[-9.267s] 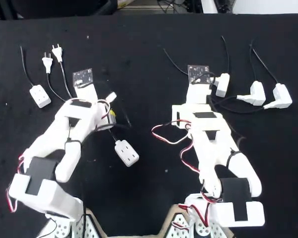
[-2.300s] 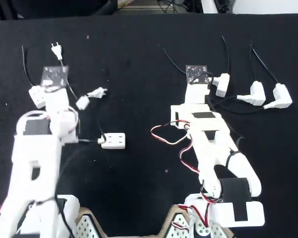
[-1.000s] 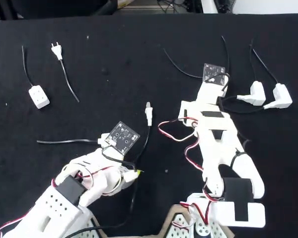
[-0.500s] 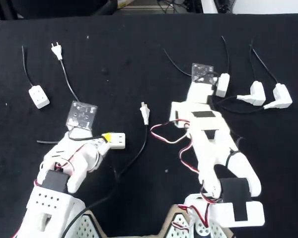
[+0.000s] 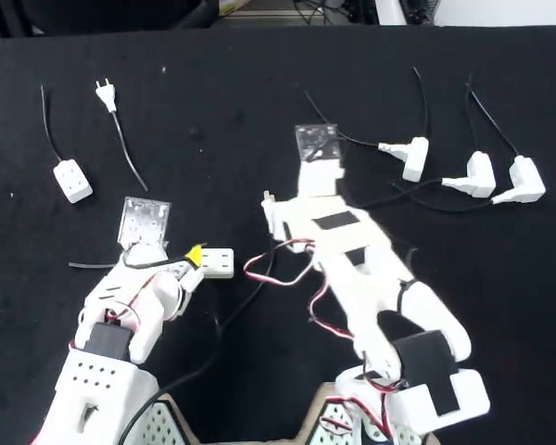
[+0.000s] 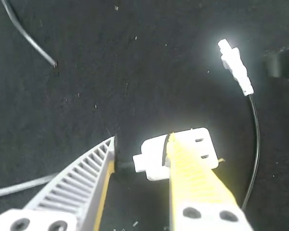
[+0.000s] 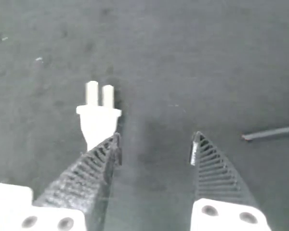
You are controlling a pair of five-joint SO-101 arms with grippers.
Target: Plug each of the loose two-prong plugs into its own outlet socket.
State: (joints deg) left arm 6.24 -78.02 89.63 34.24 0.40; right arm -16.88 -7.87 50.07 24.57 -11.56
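Left tool (image 6: 142, 139): part shut, as far as I can read it. Its yellow finger (image 6: 192, 178) lies across the top of the near socket block, and the ribbed grey finger (image 6: 82, 192) stands clear on the other side.
Near socket block (image 6: 154, 156): flat on the black worktop (image 5: 259, 83), toward the front and left of centre. One end sits in the tool's gap, and two slots show on its face.
Right tool (image 7: 156, 137): open wide and low over the worktop, with nothing between its fingers.
Centre plug (image 7: 97, 115): outside that gap, just beside one finger and partly behind it, prongs pointing away from the tool. From overhead I see it mid-worktop between my two arms, near the socket block but apart from it.
Far socket (image 5: 73, 180): at the left edge, on a black cord.
Far plug (image 5: 105, 93): back left, loose, near the far socket but not touching it.
Corded white fittings (image 5: 477, 174): three in a row at back right. I cannot tell whether they are plugs or sockets.
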